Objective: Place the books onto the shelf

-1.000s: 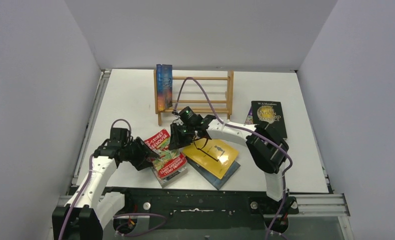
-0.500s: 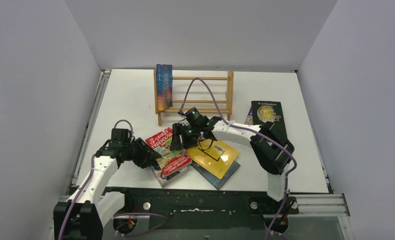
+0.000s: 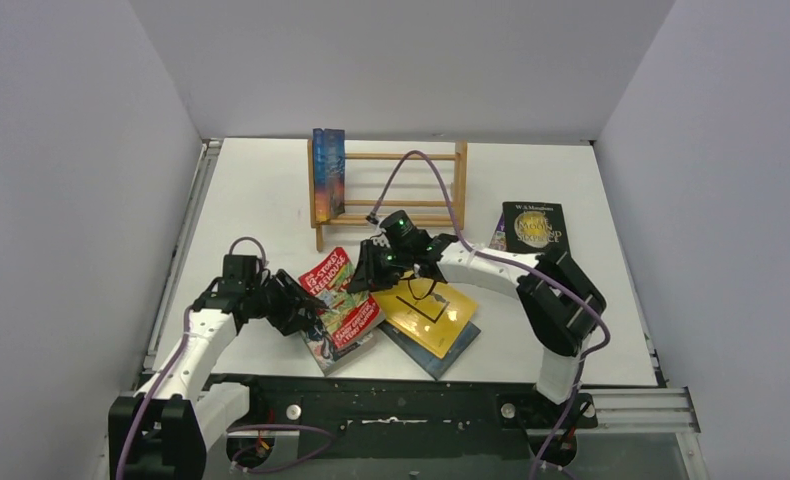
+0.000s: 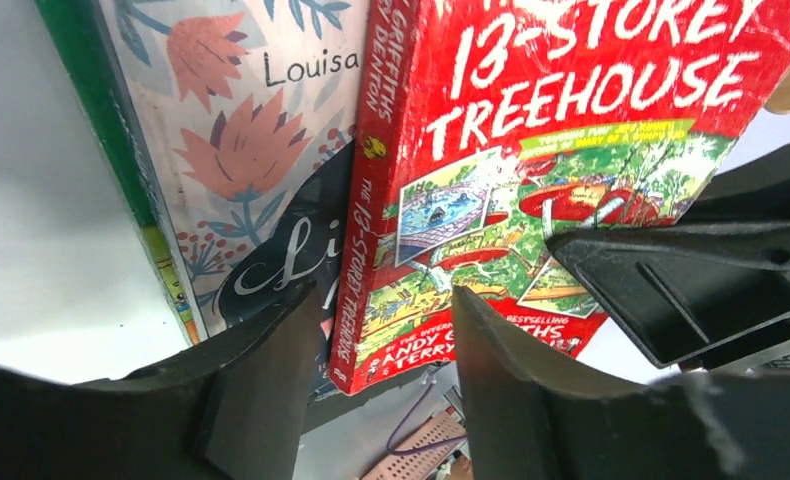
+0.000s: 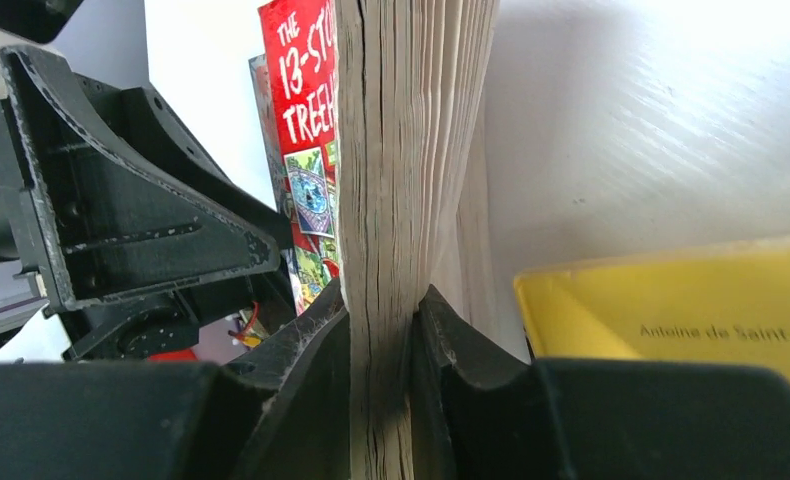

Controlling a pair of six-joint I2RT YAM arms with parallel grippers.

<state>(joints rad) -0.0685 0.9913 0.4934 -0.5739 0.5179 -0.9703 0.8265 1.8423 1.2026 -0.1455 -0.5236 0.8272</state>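
Observation:
The red-green cartoon book [image 3: 337,297] is tipped up off the pile, its far edge raised. My right gripper [image 3: 368,272] is shut on that book's page edge [image 5: 401,150]; its pads [image 5: 441,340] pinch the pages from both sides. My left gripper [image 3: 304,307] is open, and its jaws straddle the red book's lower spine corner [image 4: 356,350] with gaps on both sides. Under it lies a dark floral book [image 4: 241,160]. A blue book [image 3: 328,176] stands at the left end of the wooden shelf [image 3: 411,190].
A yellow book [image 3: 428,311] lies on a dark blue one [image 3: 445,352] right of the red book, beneath my right arm. A black book [image 3: 536,228] on a purple one [image 3: 497,236] lies at the right, beside the shelf. Grey walls close in on three sides.
My right gripper closed a little further on the red book's page edge and drew it up and rightward. The book now stands steeper. My left gripper shifted slightly forward along the book's near corner.

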